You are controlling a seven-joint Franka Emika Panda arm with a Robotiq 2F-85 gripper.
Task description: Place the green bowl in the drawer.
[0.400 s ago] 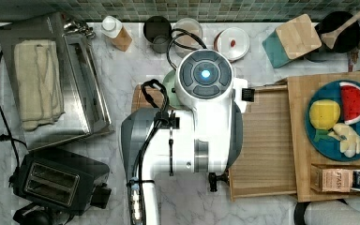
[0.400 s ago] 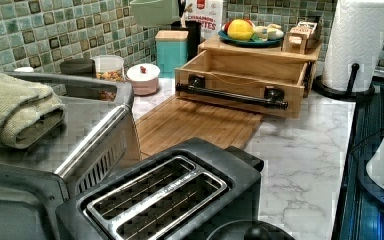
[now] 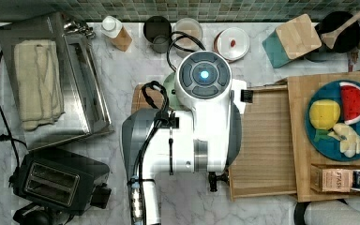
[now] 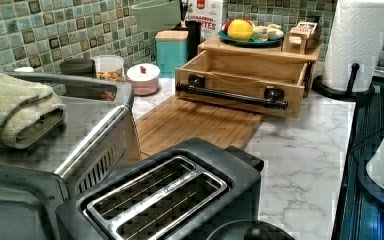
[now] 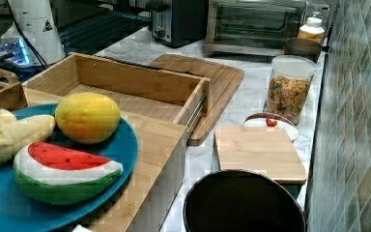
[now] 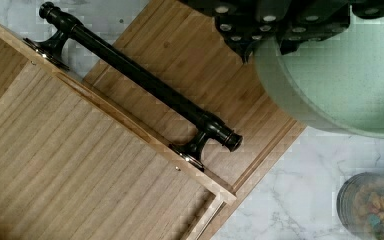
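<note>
Green bowl lifted, gripper fingers clamped on its rim, above cutting board; open drawer awaits it.

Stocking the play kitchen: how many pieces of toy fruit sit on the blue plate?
3. On the blue plate: a watermelon slice, a yellow lemon-like fruit beside it, and a pale banana-like piece next to both. Others may be hidden behind them.

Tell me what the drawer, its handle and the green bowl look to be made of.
Drawer: light wood, probably bamboo, fine parallel strips, matte. Handle: dark metal by its look, slight sheen. Green bowl: smooth, matte pale green, faintly speckled; plastic or ceramic, can't tell.
</note>
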